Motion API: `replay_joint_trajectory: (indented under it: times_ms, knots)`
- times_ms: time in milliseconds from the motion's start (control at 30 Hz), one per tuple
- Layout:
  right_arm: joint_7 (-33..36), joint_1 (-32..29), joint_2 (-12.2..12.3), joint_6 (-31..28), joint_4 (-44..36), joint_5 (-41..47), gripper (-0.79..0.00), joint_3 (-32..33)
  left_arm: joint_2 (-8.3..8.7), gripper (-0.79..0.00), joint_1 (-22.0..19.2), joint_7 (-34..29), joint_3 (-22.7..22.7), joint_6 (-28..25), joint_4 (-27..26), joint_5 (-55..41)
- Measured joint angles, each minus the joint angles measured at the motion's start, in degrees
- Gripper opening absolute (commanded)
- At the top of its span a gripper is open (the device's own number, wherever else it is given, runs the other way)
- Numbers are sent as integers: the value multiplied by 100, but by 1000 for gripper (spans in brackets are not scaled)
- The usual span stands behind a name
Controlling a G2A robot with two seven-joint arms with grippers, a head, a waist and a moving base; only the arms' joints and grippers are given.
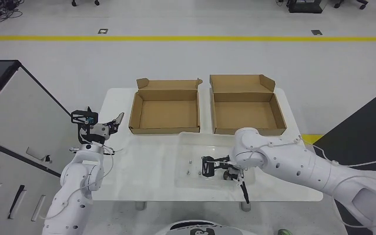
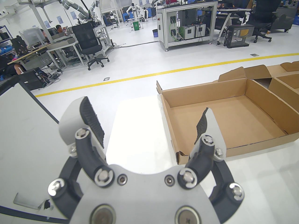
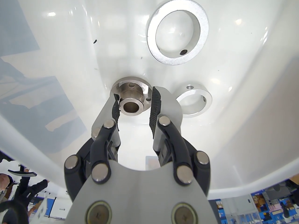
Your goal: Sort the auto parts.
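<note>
Three metal parts lie in the white tray (image 1: 194,150) at the tabletop's (image 1: 147,176) near edge. The right gripper (image 3: 135,94) straddles the flanged bushing (image 3: 130,88), narrowly parted, one pad (image 3: 115,110) touching its hub (the other just beside). Centre it, then squeeze evenly. The left gripper (image 2: 144,107) hangs wide open and empty at the left edge.

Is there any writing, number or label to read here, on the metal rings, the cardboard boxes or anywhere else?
No text can be read.
Flanged metal bushing, large silver ring, small silver ring: bare metal, no marks.
Brown cardboard boxes: plain.
Blue wall posters in the room behind: too small to read.
</note>
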Motion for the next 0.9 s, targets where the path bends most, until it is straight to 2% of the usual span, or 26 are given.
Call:
replay_joint_trajectory:
  times_ms: [300,667,700,733,900]
  knots:
    - [-11,-77,32,-12,9,-43,-480,25,0,0,0,0,0,0,0,0]
    - [8,-98,1,8,65,-106,-631,-2,0,0,0,0,0,0,0,0]
    - [13,-99,-3,13,69,-116,-686,-5,0,0,0,0,0,0,0,0]
    - [22,-102,-9,22,71,-130,-782,-7,0,0,0,0,0,0,0,0]
    - [46,-112,-28,52,68,-177,-785,12,0,0,0,0,0,0,0,0]
